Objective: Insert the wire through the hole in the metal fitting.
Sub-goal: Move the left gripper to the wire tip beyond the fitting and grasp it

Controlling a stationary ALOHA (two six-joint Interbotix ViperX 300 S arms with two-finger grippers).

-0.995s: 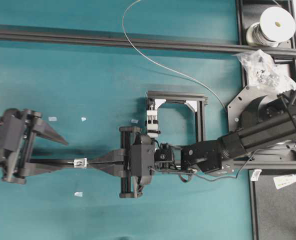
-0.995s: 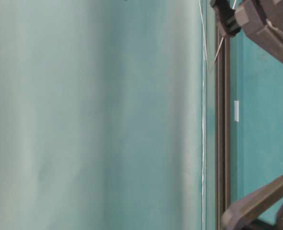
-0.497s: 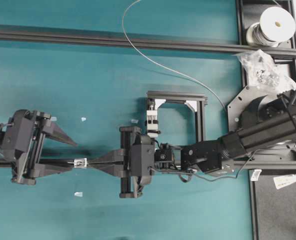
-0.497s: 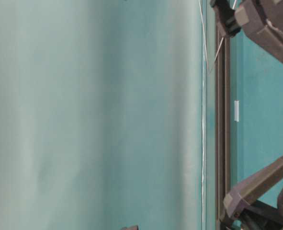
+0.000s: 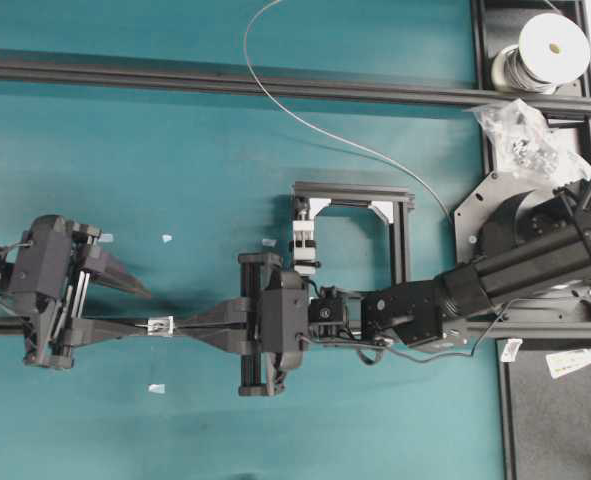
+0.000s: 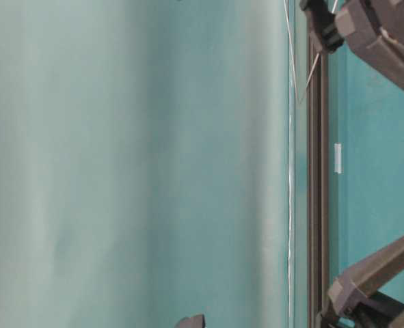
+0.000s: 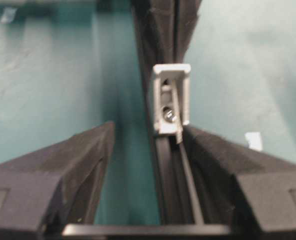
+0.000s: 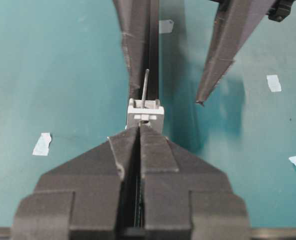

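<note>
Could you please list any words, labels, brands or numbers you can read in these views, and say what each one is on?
None can be read.
The white tube at the lower right of the overhead view may carry print, too small to read.
The white tag beside it: nothing can be read on it.
The tape scraps are blank.

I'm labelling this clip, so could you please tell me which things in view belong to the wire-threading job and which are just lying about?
For the job:
- thin silver-grey wire
- white wire spool
- small silvery metal fitting
- left claw
- right claw

Lying about:
- white tape scraps
- clear plastic bag of parts
</note>
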